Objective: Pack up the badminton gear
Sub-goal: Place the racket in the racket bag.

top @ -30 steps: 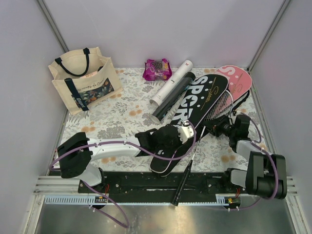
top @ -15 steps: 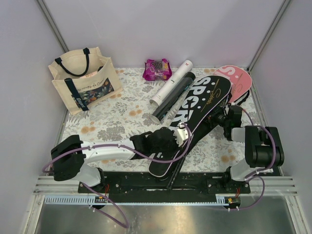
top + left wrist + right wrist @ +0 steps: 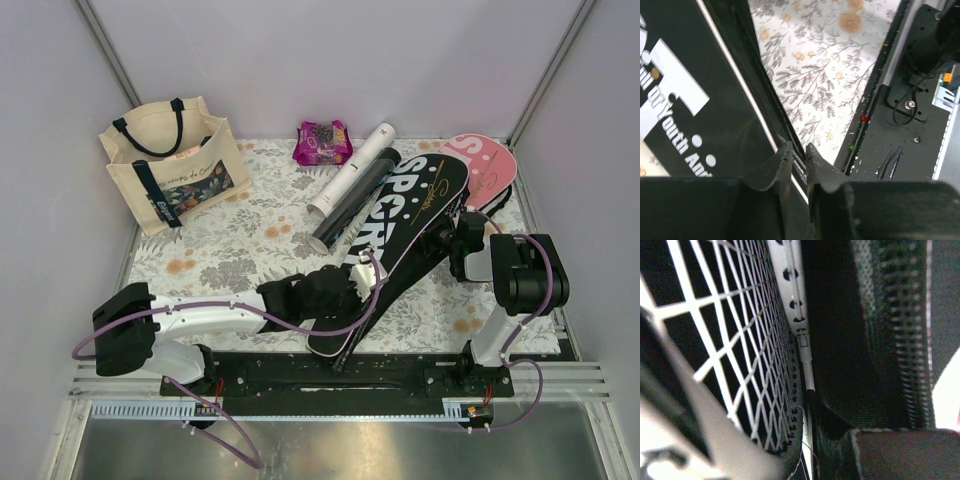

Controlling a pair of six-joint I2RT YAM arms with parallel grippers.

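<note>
The left gripper [image 3: 799, 154] has its fingers [image 3: 782, 161] a sliver apart, astride the zip edge of the black cover [image 3: 405, 215] near its narrow end; whether they pinch it cannot be told. The right gripper [image 3: 447, 243] sits against the same cover's right edge. Its camera is filled by the racket [image 3: 780, 285] and zip teeth, but its fingers are slightly apart, probably holding something. The left arm [image 3: 215, 312] lies low, reaching from 8 o'clock across to 6. The right arm [image 3: 525, 275] stands folded at 4 o'clock, forearm pointing toward 9. The black cover lies slantwise, narrow end at 6 o'clock, wide end toward 1, overlapping the pink cover [image 3: 487, 165] at 2 o'clock. The white tube [image 3: 352, 168] and black tube [image 3: 350, 207] lie side by side at 12 o'clock, against the black cover's left edge.
</note>
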